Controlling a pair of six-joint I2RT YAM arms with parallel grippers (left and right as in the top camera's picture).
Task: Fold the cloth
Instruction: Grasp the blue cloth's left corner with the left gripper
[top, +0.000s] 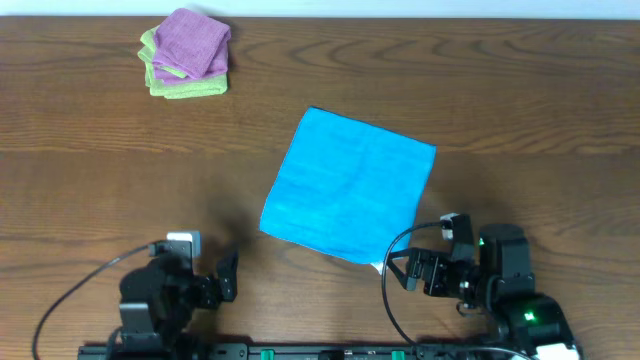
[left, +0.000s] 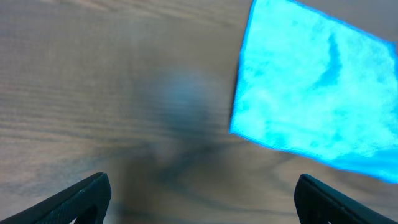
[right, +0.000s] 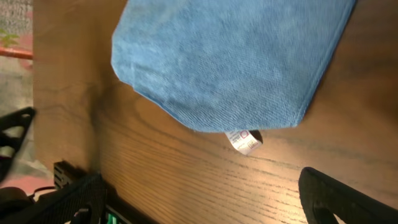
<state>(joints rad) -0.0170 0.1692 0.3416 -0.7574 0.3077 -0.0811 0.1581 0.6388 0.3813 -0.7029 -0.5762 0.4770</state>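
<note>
A bright blue cloth (top: 348, 186) lies flat on the wooden table, spread out in a rough square and turned at an angle. It also shows in the left wrist view (left: 314, 99) and in the right wrist view (right: 230, 59), where a small white label (right: 243, 140) sticks out from its near edge. My left gripper (top: 225, 277) is open and empty, near the front edge, left of the cloth. My right gripper (top: 398, 272) is open and empty, just in front of the cloth's near right corner. Neither gripper touches the cloth.
A stack of folded cloths, purple (top: 190, 42) on top of green (top: 186, 86), sits at the back left of the table. Cables run from both arms along the front edge.
</note>
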